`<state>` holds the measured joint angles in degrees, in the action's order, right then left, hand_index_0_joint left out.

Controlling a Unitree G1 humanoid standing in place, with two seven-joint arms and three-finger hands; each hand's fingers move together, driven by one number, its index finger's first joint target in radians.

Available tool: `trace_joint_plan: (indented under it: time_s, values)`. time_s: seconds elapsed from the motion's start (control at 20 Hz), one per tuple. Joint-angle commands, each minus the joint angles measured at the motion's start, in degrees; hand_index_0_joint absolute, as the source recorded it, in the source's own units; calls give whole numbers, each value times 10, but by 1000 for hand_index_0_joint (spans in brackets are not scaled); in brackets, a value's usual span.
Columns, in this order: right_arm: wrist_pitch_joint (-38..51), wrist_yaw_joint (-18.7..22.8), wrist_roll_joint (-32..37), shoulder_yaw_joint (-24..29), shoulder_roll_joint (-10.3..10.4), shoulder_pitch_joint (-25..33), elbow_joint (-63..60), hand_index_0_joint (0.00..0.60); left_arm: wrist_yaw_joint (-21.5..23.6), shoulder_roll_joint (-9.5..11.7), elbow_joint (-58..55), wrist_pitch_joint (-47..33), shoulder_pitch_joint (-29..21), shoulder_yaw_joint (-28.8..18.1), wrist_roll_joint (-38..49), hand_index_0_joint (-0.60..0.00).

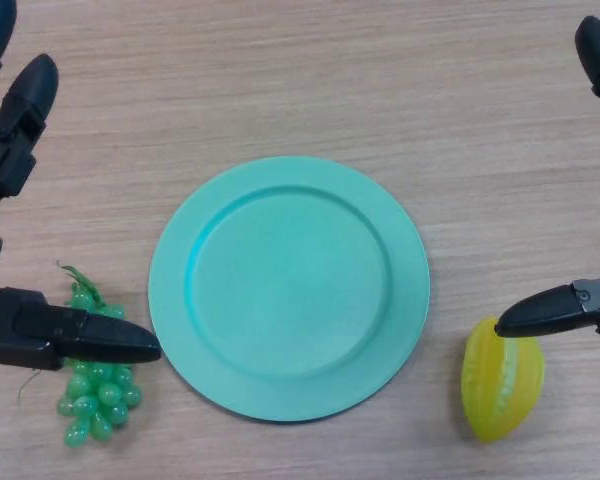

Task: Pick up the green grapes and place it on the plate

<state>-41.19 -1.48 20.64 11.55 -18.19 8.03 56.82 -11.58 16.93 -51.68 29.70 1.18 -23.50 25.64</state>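
Fingers (25, 95) of the left hand (20, 330) are spread wide and hold nothing: 1 thick black digit stretches out level over the green grapes (95, 385), its tip ending just short of the plate's left rim, while the others reach up along the view's left edge, well above the bunch. Whether the level digit touches the fruit or only hangs over it cannot be told from this angle.

Left of the plate (289, 288) and close to its lower-left rim lies the bunch of green grapes on the wooden table (300, 70). Its stem end points up and away from the plate, and the round berries hang toward the near edge. Part of the bunch is hidden under the black digit. No berry rests on the plate.

At the middle of the view sits the plate, round and turquoise, with a raised rim and a bare inner face.

Right of the plate, near its lower-right rim but apart from it, lies a yellow ribbed fruit (502, 385), looking like a starfruit. Over its upper end reaches 1 pointed digit of the right hand (565, 308), its tip at the fruit's top. Another black part of that hand shows at the upper right corner, far from the plate. This hand is also spread open, gripping nothing.
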Motion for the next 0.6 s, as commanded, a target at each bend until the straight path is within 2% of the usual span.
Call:
trace_joint_plan:
  time_s: [0.05, 0.4, 0.5, 0.55, 0.6]
  values:
    - [66, 15, 1, 29, -18, 10, 32, 0, 0, 8, -38, -93, -2, -17, -22, 0]
    - [65, 12, -16, 17, -14, 10, 32, 0, -19, -16, -7, -134, 28, -17, -53, 0]
    - [66, 8, -31, 8, -11, 12, 32, 0, -20, -20, 39, -174, 32, -12, -103, 0]
    - [67, 6, -38, 2, -7, 13, 32, 0, -28, -23, 89, -228, 42, -1, -166, 0]
    - [67, 5, -39, 1, -6, 13, 32, 0, -29, -26, 114, -254, 46, 0, -191, 0]
